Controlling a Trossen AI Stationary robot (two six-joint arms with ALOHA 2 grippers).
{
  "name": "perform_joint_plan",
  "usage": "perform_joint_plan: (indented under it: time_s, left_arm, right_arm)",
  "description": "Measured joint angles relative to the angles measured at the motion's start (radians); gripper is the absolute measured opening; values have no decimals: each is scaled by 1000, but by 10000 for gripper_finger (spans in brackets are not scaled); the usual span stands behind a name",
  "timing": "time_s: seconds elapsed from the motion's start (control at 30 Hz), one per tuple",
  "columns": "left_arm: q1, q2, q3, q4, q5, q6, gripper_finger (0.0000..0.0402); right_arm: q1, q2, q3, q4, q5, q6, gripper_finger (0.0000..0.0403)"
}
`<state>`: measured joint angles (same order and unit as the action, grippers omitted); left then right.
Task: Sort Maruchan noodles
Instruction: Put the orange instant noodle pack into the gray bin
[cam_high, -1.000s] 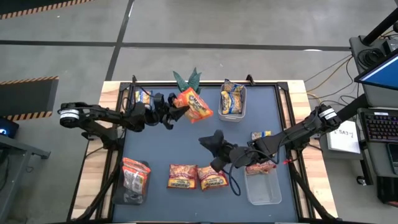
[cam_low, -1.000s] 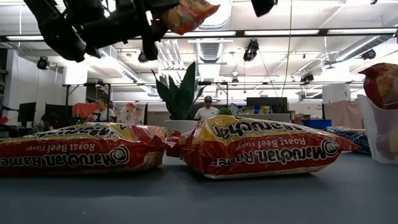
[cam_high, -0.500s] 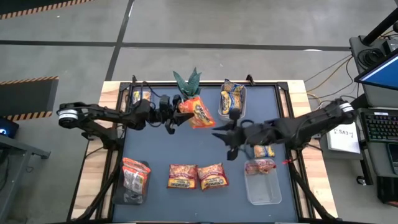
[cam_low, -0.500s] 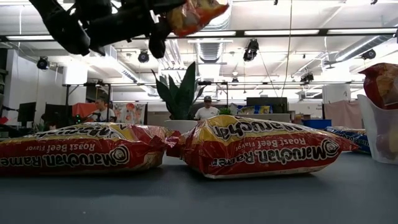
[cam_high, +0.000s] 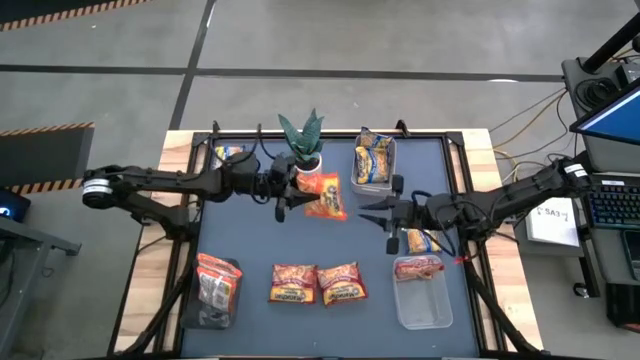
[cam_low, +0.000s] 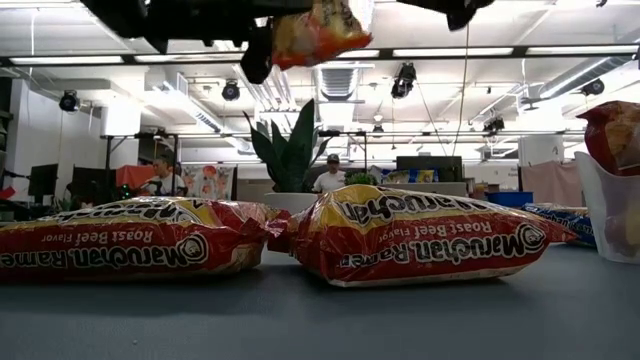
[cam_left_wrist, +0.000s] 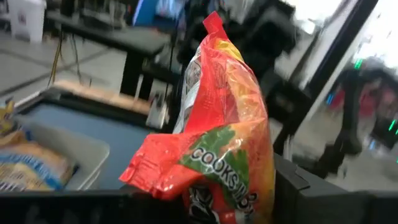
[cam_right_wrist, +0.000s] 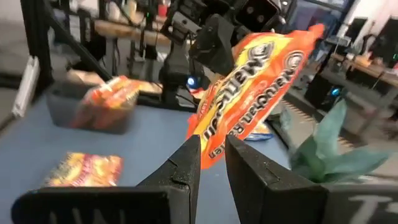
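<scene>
My left gripper (cam_high: 291, 192) is over the table's middle, shut on an orange-red Maruchan packet (cam_high: 326, 197), which shows high up in the low view (cam_low: 312, 27). My right gripper (cam_high: 383, 219) is open and points at that packet from the right, a short gap away. Its fingers frame the packet (cam_right_wrist: 249, 87) in the right wrist view without touching it. Two red roast-beef packets (cam_high: 293, 283) (cam_high: 342, 284) lie flat near the table's near edge. A yellow-and-blue packet (cam_high: 425, 241) lies under the right arm. My left gripper pinches the orange-red packet by one short end (cam_left_wrist: 208, 194) between its two fingers, coming level from the table's left. The packet is lifted clear of the table and sticks out past the fingertips toward the right gripper, its free crimped end (cam_left_wrist: 213, 22) farthest from the fingers.
A potted green plant (cam_high: 303, 140) stands just beyond the held packet. Bins with packets sit at far middle (cam_high: 372, 162), near left (cam_high: 216, 285) and near right (cam_high: 421, 292). Open blue mat lies between the grippers and the near packets.
My left gripper has carried the orange-red packet toward the table's right, and the packet has swung round from the far side to point at the right gripper. My right gripper has drawn back toward the right edge and slightly toward the far edge.
</scene>
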<state>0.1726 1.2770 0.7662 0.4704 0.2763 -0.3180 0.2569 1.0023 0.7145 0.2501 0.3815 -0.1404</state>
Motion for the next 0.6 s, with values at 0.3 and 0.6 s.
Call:
perform_joint_plan:
  time_s: [0.3,0.6]
  left_arm:
    - [-97,-106,119,-473,3,139,125]
    - [-325,-217,81,-564,-176,67,125]
  right_arm:
    - [0,63,-34,170,-221,152,64]
    - [0,257,-17,404,-225,249,113]
